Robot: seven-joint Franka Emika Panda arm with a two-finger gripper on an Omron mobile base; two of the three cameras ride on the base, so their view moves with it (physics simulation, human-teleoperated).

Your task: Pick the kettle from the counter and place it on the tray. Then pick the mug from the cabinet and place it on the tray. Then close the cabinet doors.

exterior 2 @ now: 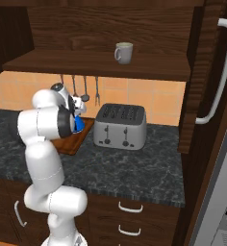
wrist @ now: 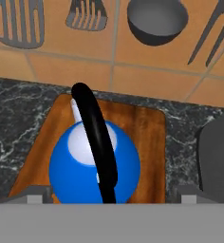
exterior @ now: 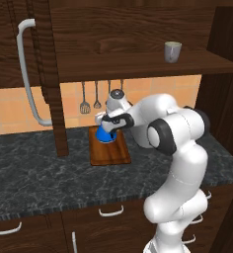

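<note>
The blue kettle (wrist: pixel 92 166) with its black arched handle stands on the wooden tray (wrist: pixel 142 128), which lies on the dark counter (exterior: pixel 39 173). My gripper (wrist: pixel 114 193) hangs just above the kettle (exterior: pixel 106 135), open, one fingertip on each side of it and neither touching it. In the right base view the arm hides most of the kettle (exterior 2: pixel 79 126) and part of the tray (exterior 2: pixel 73 143). The grey mug (exterior: pixel 172 51) stands on the open cabinet's shelf (exterior: pixel 138 66), up and to the right of the gripper (exterior: pixel 107 129). Both cabinet doors (exterior: pixel 52 84) (exterior 2: pixel 202 72) stand open.
A silver toaster (exterior 2: pixel 121 126) stands on the counter right of the tray. Utensils (exterior: pixel 89 101) hang on the tiled wall behind the tray. The left door's edge reaches down near the counter beside the tray. A steel appliance (exterior 2: pixel 221 192) fills the far right.
</note>
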